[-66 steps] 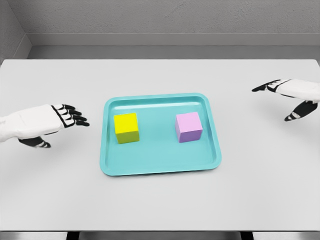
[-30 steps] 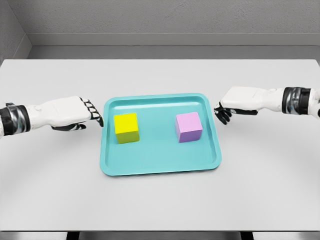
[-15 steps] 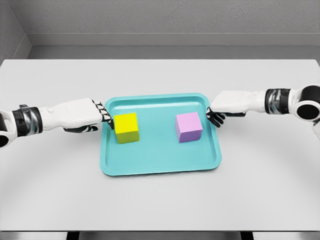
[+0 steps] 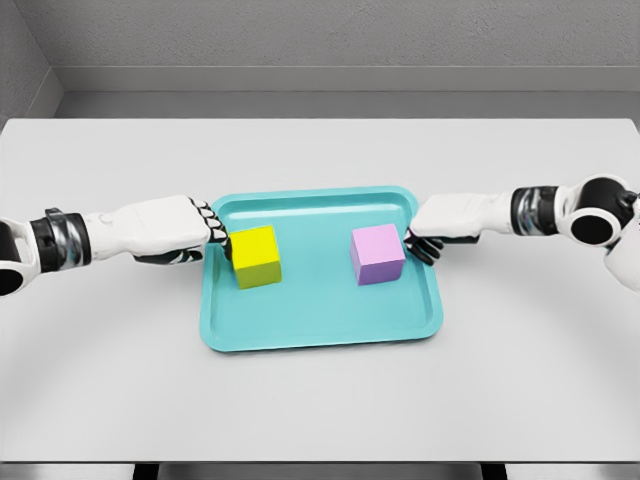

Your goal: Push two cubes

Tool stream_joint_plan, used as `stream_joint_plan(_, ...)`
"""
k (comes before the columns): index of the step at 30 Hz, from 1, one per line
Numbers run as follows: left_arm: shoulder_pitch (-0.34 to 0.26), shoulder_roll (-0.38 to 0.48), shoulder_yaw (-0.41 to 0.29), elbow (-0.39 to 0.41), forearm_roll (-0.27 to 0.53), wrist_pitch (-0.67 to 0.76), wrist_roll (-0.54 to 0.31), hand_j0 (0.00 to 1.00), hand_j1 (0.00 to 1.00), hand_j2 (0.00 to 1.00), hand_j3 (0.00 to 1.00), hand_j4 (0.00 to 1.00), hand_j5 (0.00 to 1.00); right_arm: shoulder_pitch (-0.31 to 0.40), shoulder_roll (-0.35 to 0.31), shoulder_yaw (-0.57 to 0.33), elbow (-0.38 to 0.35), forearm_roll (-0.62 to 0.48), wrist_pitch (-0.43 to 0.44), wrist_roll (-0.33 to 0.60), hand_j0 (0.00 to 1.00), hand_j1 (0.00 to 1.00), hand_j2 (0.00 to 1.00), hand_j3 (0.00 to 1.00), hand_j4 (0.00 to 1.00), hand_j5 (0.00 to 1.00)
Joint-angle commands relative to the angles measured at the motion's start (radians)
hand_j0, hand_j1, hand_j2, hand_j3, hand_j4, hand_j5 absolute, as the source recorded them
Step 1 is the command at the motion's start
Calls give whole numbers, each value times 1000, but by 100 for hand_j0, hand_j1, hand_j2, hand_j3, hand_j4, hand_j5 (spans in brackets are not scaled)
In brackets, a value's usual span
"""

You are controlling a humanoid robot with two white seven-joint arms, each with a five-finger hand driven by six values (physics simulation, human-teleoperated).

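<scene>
Now touching: left robot hand (image 4: 190,232), fingers curled, nudging yellow cube (image 4: 255,256) askew; right robot hand (image 4: 432,228), curled, reaching purple cube (image 4: 377,253). Pushing begun.

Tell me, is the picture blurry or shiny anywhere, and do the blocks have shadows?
Head view: sharp all over, evenly lit, no glare on the teal tray. Head view: the yellow cube and purple cube cast only faint, soft shadows, as do the left robot hand and right robot hand.
</scene>
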Motion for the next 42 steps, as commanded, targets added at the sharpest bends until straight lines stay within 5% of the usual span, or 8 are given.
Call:
stream_joint_plan(1,-5,-1,0,5,2,1,-3,61,61,61,61,61,61,0,7,13,-1,2,1,2,10,10,10,10,10,10)
stream_joint_plan(25,-54,-108,-60,40,-6,1,-14,61,61,61,61,61,61,-12,32,38,-17,10,1,2,10,10,10,10,10,10)
stream_joint_plan(42,-48,-58,-16,49,43,1,-14,62,62,62,62,62,62,-12,34,45,-47,10,1,2,10,10,10,10,10,10)
